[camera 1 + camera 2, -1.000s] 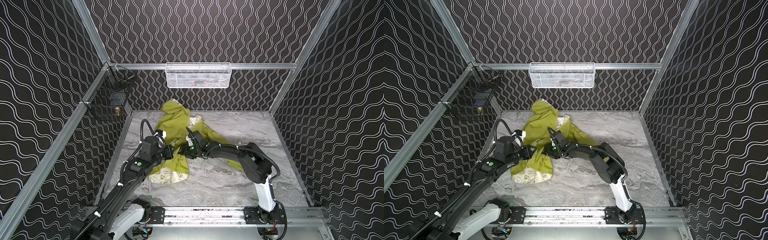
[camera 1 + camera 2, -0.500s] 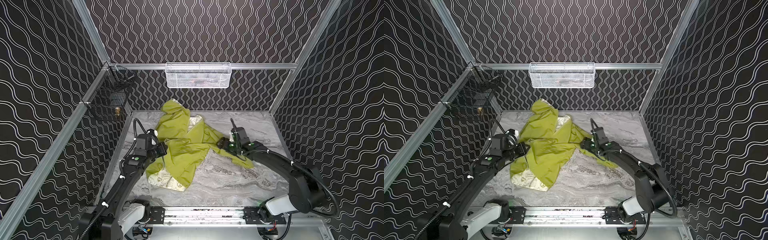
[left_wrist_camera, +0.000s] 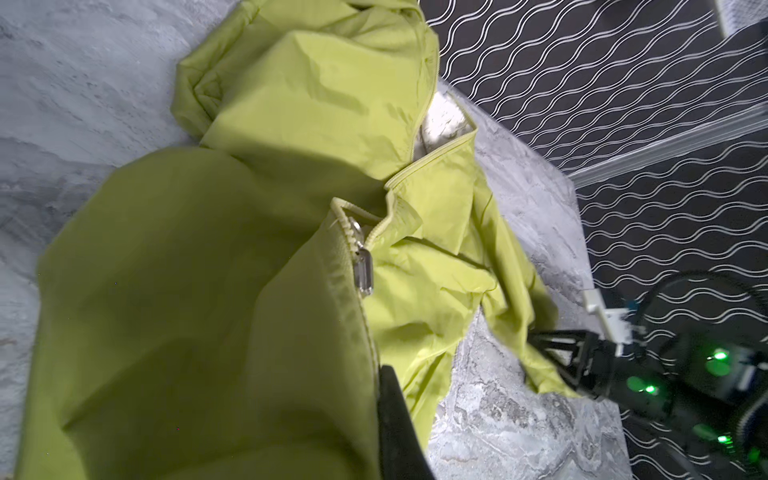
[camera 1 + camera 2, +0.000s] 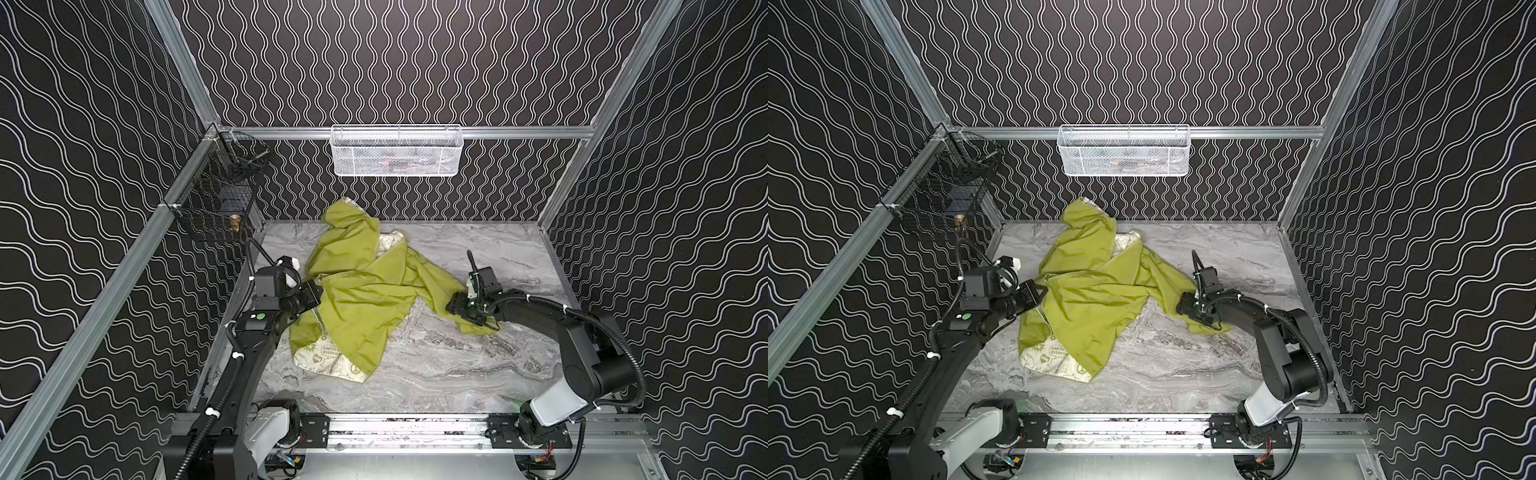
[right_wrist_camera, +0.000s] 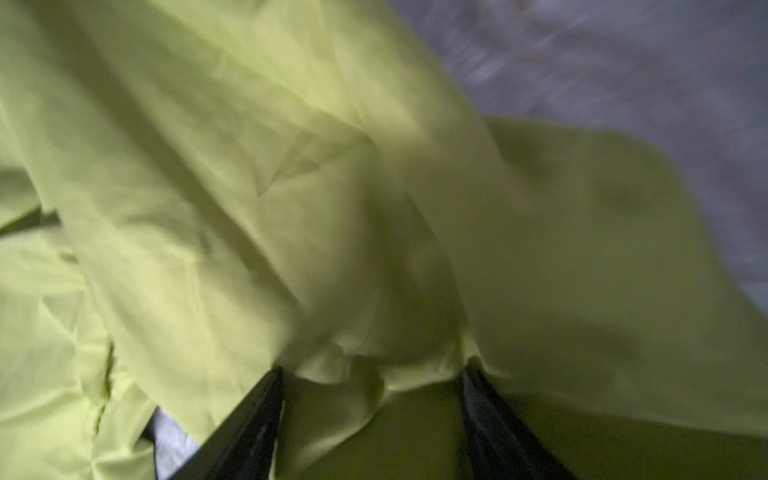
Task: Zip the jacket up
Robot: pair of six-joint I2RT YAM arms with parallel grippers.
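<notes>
Left jaws pinched on one green jacket [image 4: 365,307], right jaws spread around its cloth, one zipper pull [image 3: 363,270]

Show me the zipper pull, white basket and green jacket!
zipper pull [image 3: 363,270], left wrist view, its clear tab
white basket [image 4: 397,156], in a top view, front mesh
jacket [image 4: 365,303], in a top view, green middle

The lime-green jacket [image 4: 361,299] lies crumpled on the marble tabletop [image 4: 457,374], zipper [image 3: 363,272] partly open, printed cream lining showing.
</notes>
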